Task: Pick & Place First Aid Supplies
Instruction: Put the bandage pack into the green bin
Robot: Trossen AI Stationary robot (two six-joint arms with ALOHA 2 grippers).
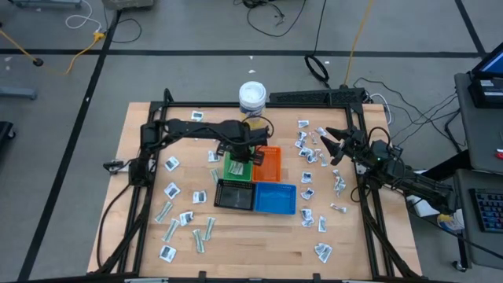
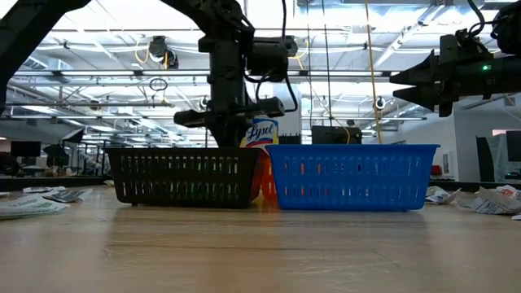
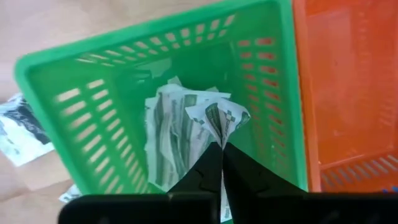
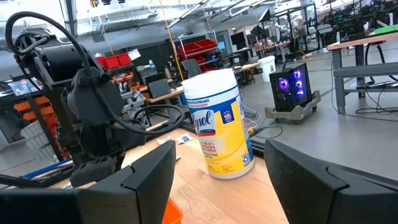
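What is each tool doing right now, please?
Left tool: shut on a packet above the green tray.
Right tool: open, holding nothing.

The wooden table (image 1: 259, 251) stands on a grey floor (image 1: 189, 71) marked with dark tape lines (image 1: 94, 79). Black and yellow cables (image 1: 357, 31) lie loose on the floor beyond the table's far edge. A desk (image 1: 479, 149) carrying equipment sits beside the table. The room is an open workshop hall: the ceiling (image 2: 106, 57) is a white lattice of beams with hanging light fixtures. Workbenches (image 4: 367, 43) stand farther back, with red bins (image 4: 199, 46) on shelving. A computer case with purple lighting (image 4: 292, 90) rests on a low cart.
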